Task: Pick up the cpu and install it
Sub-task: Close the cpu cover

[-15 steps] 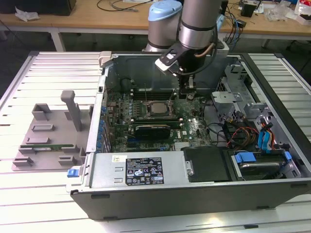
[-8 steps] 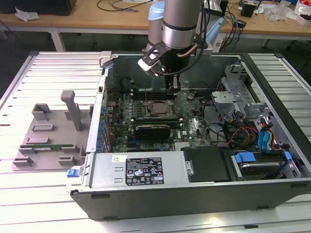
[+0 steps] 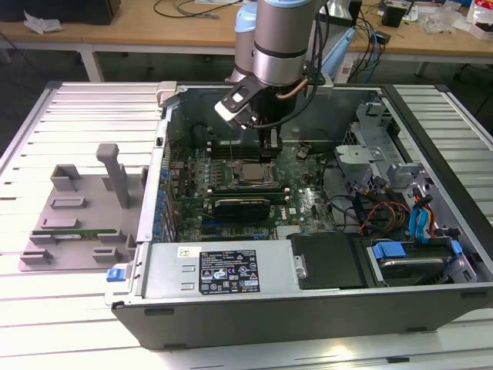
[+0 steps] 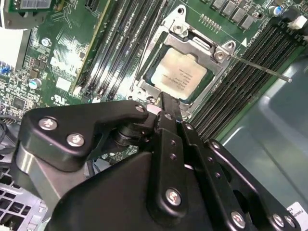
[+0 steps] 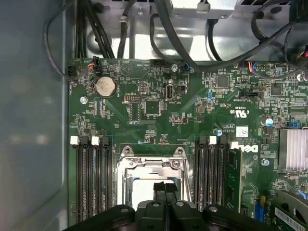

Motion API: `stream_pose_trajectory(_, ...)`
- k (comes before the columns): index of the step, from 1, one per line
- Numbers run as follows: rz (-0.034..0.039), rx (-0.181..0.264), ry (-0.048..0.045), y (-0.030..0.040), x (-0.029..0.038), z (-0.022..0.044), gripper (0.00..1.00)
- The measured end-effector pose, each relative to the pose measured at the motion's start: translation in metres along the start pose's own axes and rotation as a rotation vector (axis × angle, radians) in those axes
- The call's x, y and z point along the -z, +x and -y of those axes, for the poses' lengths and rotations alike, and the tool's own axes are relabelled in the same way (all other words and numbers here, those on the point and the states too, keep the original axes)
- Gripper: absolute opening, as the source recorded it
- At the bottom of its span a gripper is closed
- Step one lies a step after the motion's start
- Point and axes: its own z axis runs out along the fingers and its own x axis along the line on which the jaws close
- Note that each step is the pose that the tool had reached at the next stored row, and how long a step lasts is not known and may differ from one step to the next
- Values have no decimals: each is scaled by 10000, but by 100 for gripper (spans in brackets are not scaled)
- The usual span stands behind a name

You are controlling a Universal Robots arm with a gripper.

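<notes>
Arm [image 3: 281,38]: reaches down into the open computer case [image 3: 231,316].
Claw [image 4: 165,98]: drawn narrow, its two fingers [image 5: 159,192] pressed together with nothing held between them; poised low over the socket edge.
Cpu [image 4: 179,77]: lies flat in its socket, silver top plate upward, directly below and just beyond the claw; contact between the two cannot be told.
Socket frame [image 4: 199,45]: bright metal, encloses the cpu on all sides.
Memory slots [image 5: 91,178]: black parallel rows flanking the socket on both sides of the claw.
Motherboard [image 5: 144,106]: green, carries the socket; a coin cell [image 5: 105,86] sits on it, apart from the claw.
Graphics card [image 3: 243,204]: black, beyond the memory slots from the socket, near the claw.
Fixture tray [image 3: 77,223]: grey, on the bench [image 3: 46,324] outside the case, well apart from the claw.
</notes>
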Motion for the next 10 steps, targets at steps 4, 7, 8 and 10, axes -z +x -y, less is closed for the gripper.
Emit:
stream_pose_trajectory(4, 15, 1697, -27, 0, -10, 1, 11)
stream_pose_trajectory(7, 21, 2595, -42, 0, -15, 1, 11)
stream_pose_trajectory(8, 23, 2753, -44, 0, -16, 1, 11)
stream_pose_trajectory(10, 27, 3424, -55, 0, -19, 1, 11)
